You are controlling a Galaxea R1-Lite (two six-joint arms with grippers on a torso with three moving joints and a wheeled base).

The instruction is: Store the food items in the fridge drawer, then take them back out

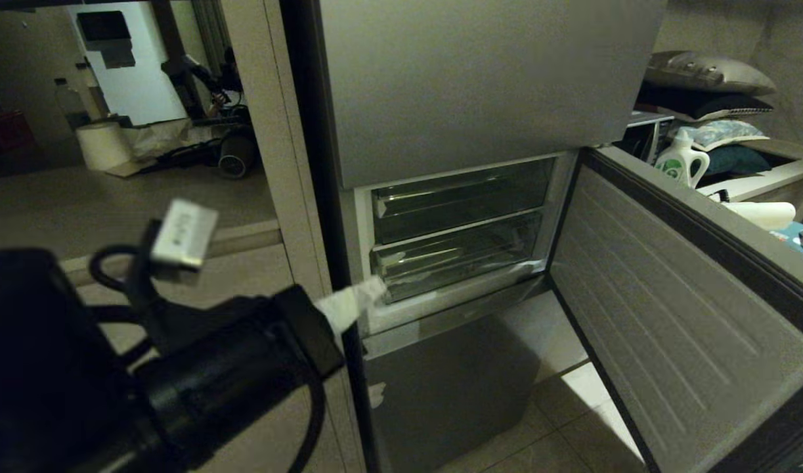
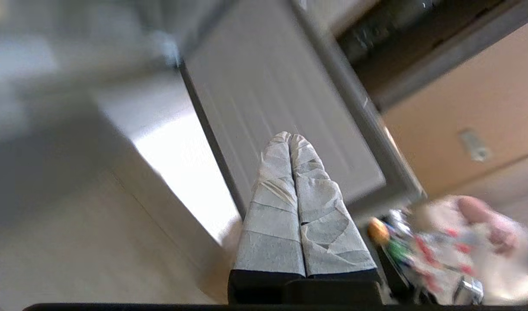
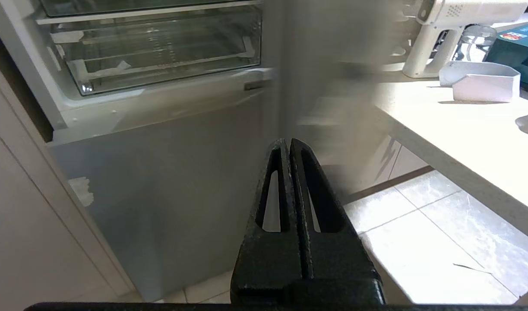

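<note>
The fridge drawer (image 1: 457,259), the lower of two clear bins in the open middle compartment, sits pushed in, tape scraps on its front; we see no food items in it or elsewhere with certainty. The fridge door (image 1: 670,309) stands swung wide, presumably to give access. Our left gripper (image 1: 362,299), its taped fingers (image 2: 289,190) pressed together and holding nothing, sweeps past the drawer's front left corner. Our right gripper (image 3: 289,144), jaws closed and empty, hangs parked low before the lower fridge front. A detergent jug (image 1: 682,161) stands on the counter (image 1: 762,184) beyond.
</note>
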